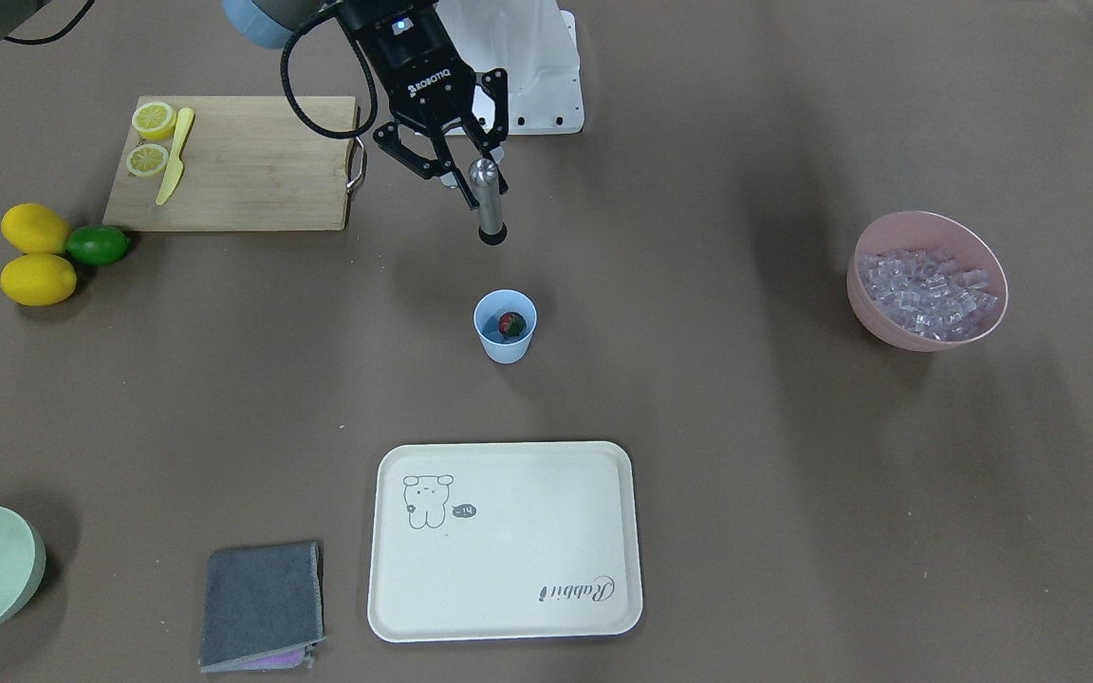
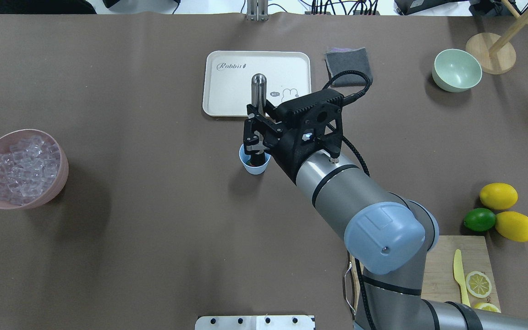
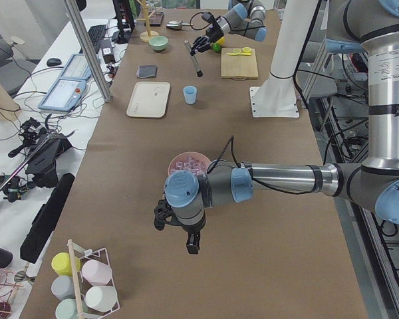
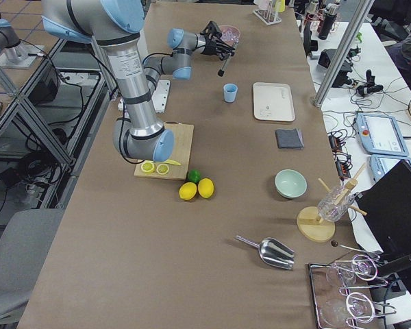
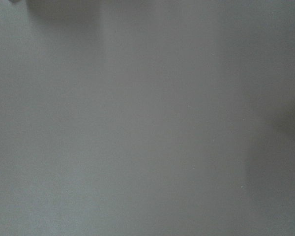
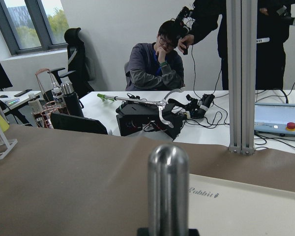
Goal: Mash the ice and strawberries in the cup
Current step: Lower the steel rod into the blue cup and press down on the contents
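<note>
Left gripper (image 3: pixel 193 244) showed only in the left side view, pointing down over the brown table (image 2: pixel 154 114) near its left end; can't tell if the claw was wide or narrow. Its wrist cam saw bare table only.

Large pink bowl (image 2: pixel 60 181) sat near the left edge, filled with small clear ice cubes (image 2: pixel 19 167).

Mid-table: small light-blue plastic cup (image 1: pixel 506 349), upright, with one red strawberry with a green cap (image 1: pixel 509 324) at its bottom.

Right gripper (image 1: pixel 475 166) was clamped on a steel cylindrical muddler with a black tip (image 1: pixel 488 204), gripping it near the middle. Muddler was in the air, tip down and clear of the cup. Can't tell if it was squarely over the rim.

Cream rectangular tray with a rabbit print (image 2: pixel 227 91) lay beyond the cup by the far edge. Folded grey cloth (image 2: pixel 349 64) lay just right of it, then a pale green bowl (image 2: pixel 456 71) farther right.

Near the right edge: two whole yellow lemons (image 2: pixel 498 195) touching a green lime (image 2: pixel 479 219).

Near-right corner: wooden cutting board (image 2: pixel 438 270) carrying a yellow plastic knife (image 2: pixel 460 275) and two lemon halves (image 2: pixel 478 283) just beside it.
</note>
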Available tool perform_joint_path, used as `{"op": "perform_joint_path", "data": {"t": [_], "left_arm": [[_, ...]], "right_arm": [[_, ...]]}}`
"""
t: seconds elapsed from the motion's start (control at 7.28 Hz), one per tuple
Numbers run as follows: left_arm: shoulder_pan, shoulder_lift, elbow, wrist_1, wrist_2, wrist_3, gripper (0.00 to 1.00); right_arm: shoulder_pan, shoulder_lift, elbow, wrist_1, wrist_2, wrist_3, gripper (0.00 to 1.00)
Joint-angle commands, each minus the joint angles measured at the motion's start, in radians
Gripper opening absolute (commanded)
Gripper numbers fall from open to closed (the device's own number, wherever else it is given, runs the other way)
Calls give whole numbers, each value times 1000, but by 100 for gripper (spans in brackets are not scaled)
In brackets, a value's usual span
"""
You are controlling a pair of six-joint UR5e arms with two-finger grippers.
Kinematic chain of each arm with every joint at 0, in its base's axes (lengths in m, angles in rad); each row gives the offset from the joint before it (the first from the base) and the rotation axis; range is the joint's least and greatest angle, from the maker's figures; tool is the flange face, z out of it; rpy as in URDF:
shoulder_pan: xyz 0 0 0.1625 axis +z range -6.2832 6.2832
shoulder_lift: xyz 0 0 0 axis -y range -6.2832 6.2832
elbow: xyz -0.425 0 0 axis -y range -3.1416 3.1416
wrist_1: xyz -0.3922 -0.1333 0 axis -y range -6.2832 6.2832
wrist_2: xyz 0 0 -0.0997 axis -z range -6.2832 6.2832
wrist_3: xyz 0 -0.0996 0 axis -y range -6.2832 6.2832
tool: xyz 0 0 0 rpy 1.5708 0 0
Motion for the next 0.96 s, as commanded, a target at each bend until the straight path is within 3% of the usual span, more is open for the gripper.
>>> {"op": "perform_joint_path", "data": {"t": [0.0,0.27,0.41,0.55,0.82], "left_arm": [[0,24,2,-1,0,2,100],[0,25,2,-1,0,-4,100],[0,25,0,-1,0,-5,100],[0,25,2,-1,0,-5,100],[0,25,0,-1,-1,-5,100]], "right_arm": [[67,61,-120,109,0,-35,0],[101,120,-234,149,3,-39,0],[100,117,-312,235,5,-39,0],[85,96,-348,294,5,-39,0],[48,65,-348,302,-3,-39,0]]}}
